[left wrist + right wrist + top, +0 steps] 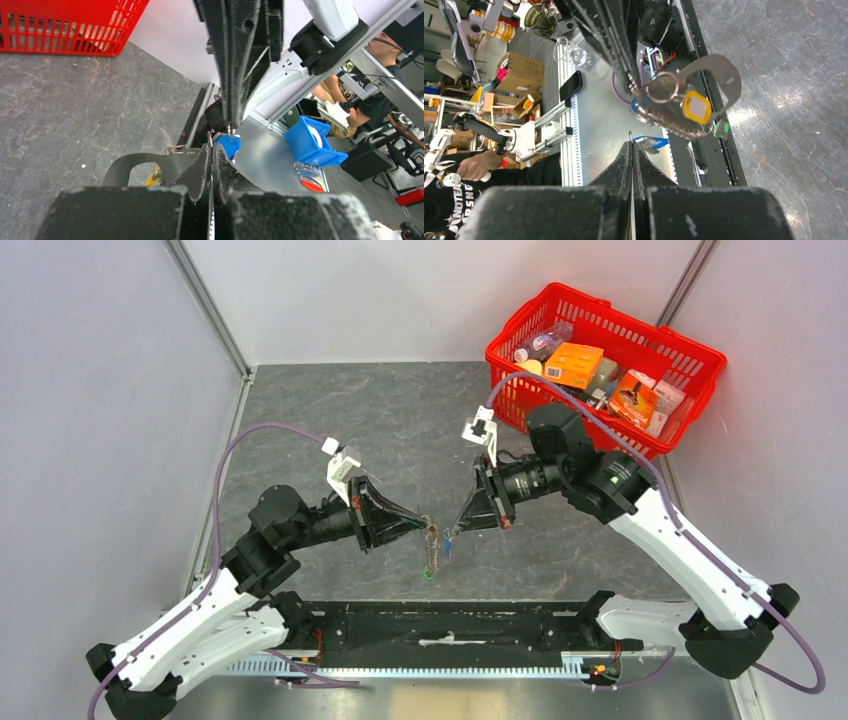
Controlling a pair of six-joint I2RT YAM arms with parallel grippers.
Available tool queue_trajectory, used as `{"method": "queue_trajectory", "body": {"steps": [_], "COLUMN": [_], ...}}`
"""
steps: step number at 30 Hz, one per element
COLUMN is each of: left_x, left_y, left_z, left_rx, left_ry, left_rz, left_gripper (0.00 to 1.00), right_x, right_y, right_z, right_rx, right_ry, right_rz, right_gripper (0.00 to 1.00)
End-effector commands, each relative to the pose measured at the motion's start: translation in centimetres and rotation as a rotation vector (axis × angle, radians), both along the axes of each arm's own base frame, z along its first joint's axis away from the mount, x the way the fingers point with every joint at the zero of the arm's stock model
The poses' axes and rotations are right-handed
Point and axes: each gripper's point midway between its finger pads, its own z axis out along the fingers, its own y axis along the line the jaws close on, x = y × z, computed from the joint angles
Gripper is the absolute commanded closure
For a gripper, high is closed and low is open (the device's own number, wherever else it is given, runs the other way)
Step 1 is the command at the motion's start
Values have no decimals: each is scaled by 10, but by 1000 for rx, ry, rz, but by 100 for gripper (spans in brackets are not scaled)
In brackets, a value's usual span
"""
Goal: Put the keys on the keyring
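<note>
Above grey table (pixel 400 420), left gripper (pixel 424 524) is pinching the keyring (pixel 432 552), right gripper (pixel 455 531) is squeezing a blue key (pixel 448 544) beside it; next, probably, sliding it on.

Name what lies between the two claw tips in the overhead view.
The keyring, hanging from the left claw, and a blue-headed key held by the right claw; nothing else. The top external view shows this.

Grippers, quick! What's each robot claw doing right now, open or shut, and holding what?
Left gripper: closed on the keyring.
Right gripper: closed on the blue key.
</note>
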Motion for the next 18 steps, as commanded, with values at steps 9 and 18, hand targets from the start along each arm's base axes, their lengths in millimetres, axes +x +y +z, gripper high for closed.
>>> {"method": "queue_trajectory", "body": {"steps": [9, 18], "left_x": [-18, -22], "left_y": [3, 5], "left_z": [23, 23], "left_rx": [-58, -61], "left_ry": [-198, -221], "left_rz": [-89, -98], "left_gripper": [98, 98], "right_x": [-5, -3], "right_y": [26, 31], "right_z": [50, 51], "right_rx": [129, 124], "right_ry": [-25, -19], "right_rz": [69, 61], "right_gripper": [100, 100]}}
